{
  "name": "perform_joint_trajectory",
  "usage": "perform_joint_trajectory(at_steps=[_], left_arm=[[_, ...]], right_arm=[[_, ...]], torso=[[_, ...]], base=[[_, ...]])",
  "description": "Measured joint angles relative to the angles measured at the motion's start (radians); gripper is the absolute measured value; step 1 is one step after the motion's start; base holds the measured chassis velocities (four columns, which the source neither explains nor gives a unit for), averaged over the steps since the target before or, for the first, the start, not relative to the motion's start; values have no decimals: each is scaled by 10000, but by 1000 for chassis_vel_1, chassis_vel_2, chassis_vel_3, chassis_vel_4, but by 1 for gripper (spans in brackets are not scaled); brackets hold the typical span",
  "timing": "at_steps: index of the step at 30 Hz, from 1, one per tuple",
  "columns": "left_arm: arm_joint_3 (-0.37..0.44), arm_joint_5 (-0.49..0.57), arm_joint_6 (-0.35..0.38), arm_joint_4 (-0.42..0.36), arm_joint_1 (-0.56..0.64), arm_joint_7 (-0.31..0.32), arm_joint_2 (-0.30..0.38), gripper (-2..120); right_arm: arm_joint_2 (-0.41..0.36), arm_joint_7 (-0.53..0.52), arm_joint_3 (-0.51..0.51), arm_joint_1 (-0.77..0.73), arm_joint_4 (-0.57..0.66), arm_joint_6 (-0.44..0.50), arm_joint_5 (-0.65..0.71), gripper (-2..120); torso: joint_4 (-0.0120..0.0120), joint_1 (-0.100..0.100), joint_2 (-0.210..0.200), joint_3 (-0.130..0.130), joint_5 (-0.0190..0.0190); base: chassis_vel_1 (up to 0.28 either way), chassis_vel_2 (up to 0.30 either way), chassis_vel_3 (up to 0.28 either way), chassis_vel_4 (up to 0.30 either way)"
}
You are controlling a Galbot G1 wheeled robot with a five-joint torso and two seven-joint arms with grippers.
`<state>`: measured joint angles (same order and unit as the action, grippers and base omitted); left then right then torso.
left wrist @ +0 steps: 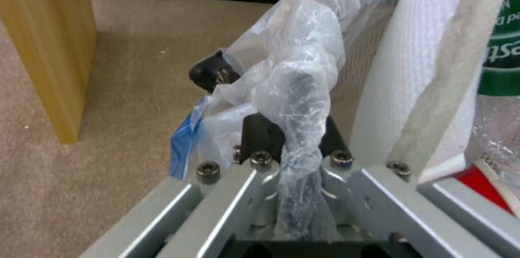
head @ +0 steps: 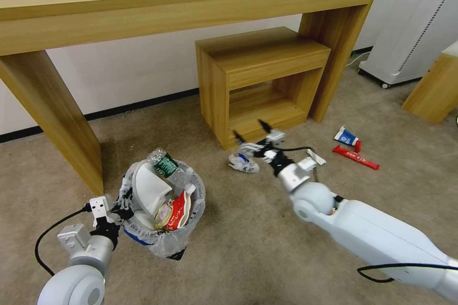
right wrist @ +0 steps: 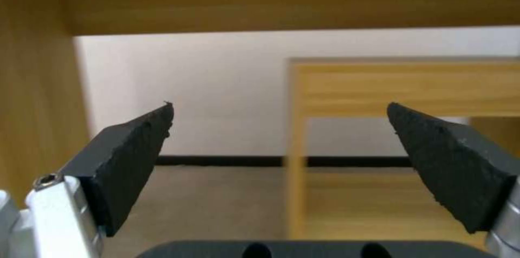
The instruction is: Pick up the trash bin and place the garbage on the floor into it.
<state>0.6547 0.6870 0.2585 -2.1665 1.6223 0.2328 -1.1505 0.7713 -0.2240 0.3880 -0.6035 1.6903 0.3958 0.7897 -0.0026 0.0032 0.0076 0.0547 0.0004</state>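
Down at the seven o'clock corner of the head view, the left gripper [head: 121, 210] is clamped on the bagged rim of the trash bin [head: 164, 240]; the left wrist view shows its fingers [left wrist: 260, 136] pinching the crinkled plastic liner [left wrist: 295, 83] from both sides. Inside the bin lie a white slipper [head: 149, 188], a green-labelled bottle [head: 165, 165] and a red snack bag [head: 180, 209]. The bin sits on the beige floor [head: 229, 257], beside the leg of the long wooden table [head: 143, 5] at its nine o'clock.

Near the picture's centre, the right gripper [head: 251, 132] hangs with its jaws spread wide and nothing between them, the dark fingertips [right wrist: 135, 152] well apart. A crumpled wrapper [head: 243, 163] lies on the carpet at its six o'clock, just beside it. A small wooden stand [head: 260, 76] rises at its twelve o'clock. Out toward three o'clock, well apart, lie a blue-white carton [head: 347, 136] and a red bar wrapper [head: 355, 157], close together.
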Motion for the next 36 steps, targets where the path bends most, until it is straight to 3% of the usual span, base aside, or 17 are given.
perform_joint_trajectory(at_steps=[2, 4, 5, 9, 16, 36], left_arm=[[-13, 0, 0, 3, -9, -1, 12, 3], [-55, 4, 0, 29, -46, -10, 47, 3], [-55, 4, 0, 29, -46, -10, 47, 3], [-71, -15, -14, 31, -27, -50, 31, 3], [140, -321, -131, -258, 404, -169, -301, 3], [221, -434, -201, -339, 562, -213, -485, 3]], right_arm=[[-79, -52, -307, -216, 10, 0, -57, 100], [-414, -149, -1524, -1237, -42, 43, -304, 100], [-414, -149, -1524, -1237, -42, 43, -304, 100], [-739, -331, -3154, -2994, 9, 42, -13, 100], [-520, -288, -3421, -3291, -189, 196, -291, 100], [-262, -163, -3412, -3353, -453, 458, -876, 99]], torso=[[1, 0, 0, -1, -2], [3, 0, 0, 0, -1], [3, 0, 0, 0, -1], [-4, 0, 1, -1, -5], [7, 0, 1, -1, -1], [1, 0, 1, 0, -4]], base=[[0, 0, 0, 0], [0, 0, 0, 0], [0, 0, 0, 0], [0, 0, 0, 0], [0, 0, 0, 0], [0, 0, 0, 0]])
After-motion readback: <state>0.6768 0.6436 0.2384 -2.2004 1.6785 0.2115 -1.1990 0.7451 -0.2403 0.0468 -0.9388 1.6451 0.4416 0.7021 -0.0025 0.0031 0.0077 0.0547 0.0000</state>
